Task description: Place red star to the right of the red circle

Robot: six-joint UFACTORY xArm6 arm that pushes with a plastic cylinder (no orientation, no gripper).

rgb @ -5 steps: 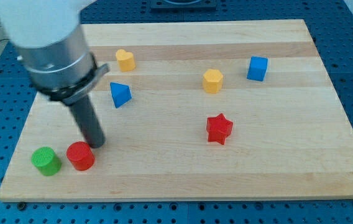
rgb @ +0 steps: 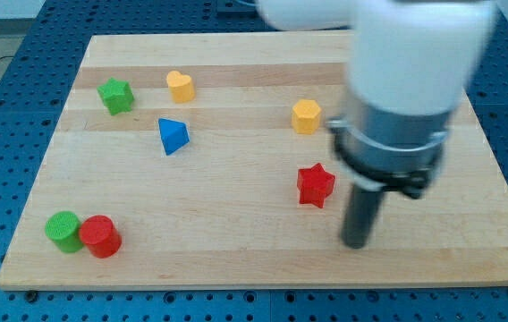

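Note:
The red star (rgb: 315,185) lies on the wooden board (rgb: 236,259) right of centre. The red circle (rgb: 100,236) sits near the bottom left corner, touching a green circle (rgb: 63,231) on its left. My tip (rgb: 354,241) rests on the board just below and to the right of the red star, apart from it. The arm's wide body hides the board area at the upper right, above the tip.
A green star (rgb: 115,95) lies at the upper left, a yellow heart (rgb: 181,86) to its right. A blue triangle (rgb: 173,136) sits below the heart. A yellow hexagon (rgb: 306,116) lies above the red star.
My tip has swept from beside the red circle at the left to the right of the red star. The red circle now touches the green circle. The arm now hides the blue cube.

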